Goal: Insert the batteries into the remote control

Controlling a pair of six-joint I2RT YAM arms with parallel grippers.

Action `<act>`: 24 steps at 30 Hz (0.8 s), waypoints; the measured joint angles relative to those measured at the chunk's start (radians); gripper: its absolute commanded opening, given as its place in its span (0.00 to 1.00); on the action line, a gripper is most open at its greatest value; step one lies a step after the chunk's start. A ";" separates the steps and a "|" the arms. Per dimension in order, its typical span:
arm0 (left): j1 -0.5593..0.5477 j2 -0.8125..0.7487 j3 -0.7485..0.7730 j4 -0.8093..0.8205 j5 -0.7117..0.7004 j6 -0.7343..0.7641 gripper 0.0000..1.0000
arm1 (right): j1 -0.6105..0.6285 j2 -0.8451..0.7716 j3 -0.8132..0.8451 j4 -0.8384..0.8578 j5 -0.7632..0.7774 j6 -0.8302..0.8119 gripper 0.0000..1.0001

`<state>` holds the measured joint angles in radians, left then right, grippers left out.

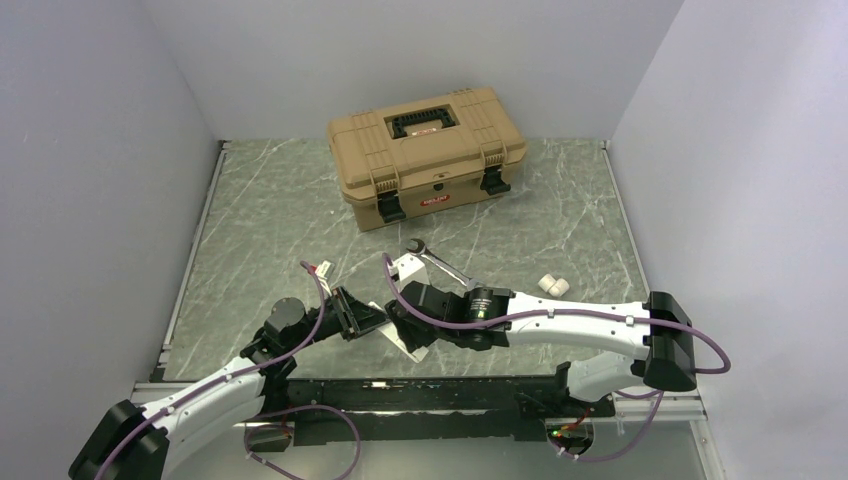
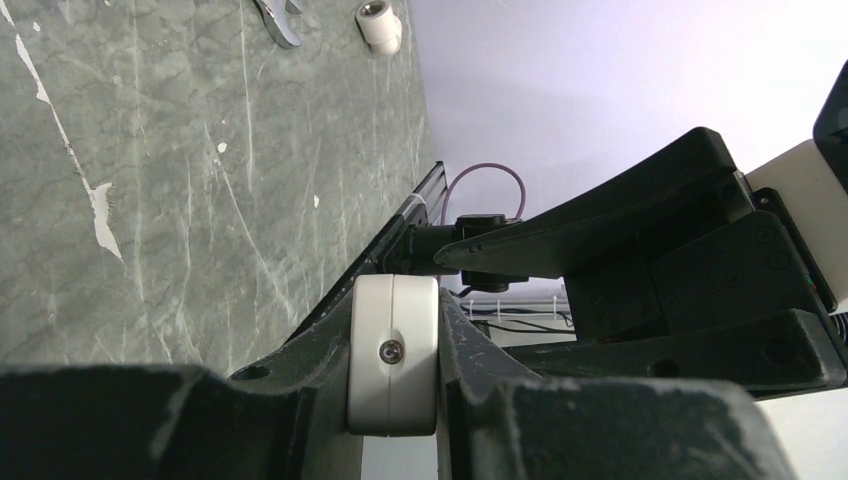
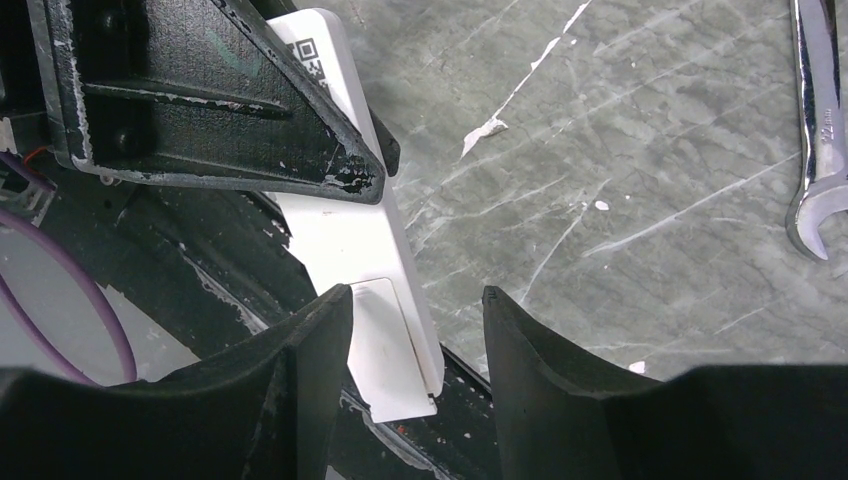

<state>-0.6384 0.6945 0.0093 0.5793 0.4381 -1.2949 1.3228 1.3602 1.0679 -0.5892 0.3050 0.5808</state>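
Right wrist view: we see remote control (image 3: 365, 250) clamped in left gripper (image 2: 393, 385), aloft over table's (image 3: 620, 150) near edge. Our right gripper (image 3: 417, 320) open, fingers (image 3: 300, 380) straddling battery cover (image 3: 390, 340) end, gripping nothing. We judge step: opening cover. Next: press cover, slide it off.

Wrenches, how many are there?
1. The wrench lies on the table in front of the toolbox, toward the arms. The toolbox is closed, so more could be hidden inside.
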 measured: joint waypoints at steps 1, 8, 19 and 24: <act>0.000 0.000 0.000 0.000 0.000 0.000 0.02 | 0.000 0.000 0.000 0.000 0.000 0.000 0.53; 0.000 0.000 0.000 0.000 0.000 0.000 0.02 | 0.000 0.011 -0.002 -0.005 0.000 0.001 0.53; 0.000 0.000 0.000 -0.017 -0.001 0.001 0.02 | 0.000 0.013 -0.016 -0.005 0.000 0.015 0.52; 0.000 0.000 0.000 -0.021 -0.001 0.001 0.02 | 0.000 0.013 -0.019 -0.006 0.000 0.015 0.52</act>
<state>-0.6384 0.6945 0.0093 0.5583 0.4370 -1.2938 1.3228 1.3735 1.0492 -0.5957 0.3054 0.5961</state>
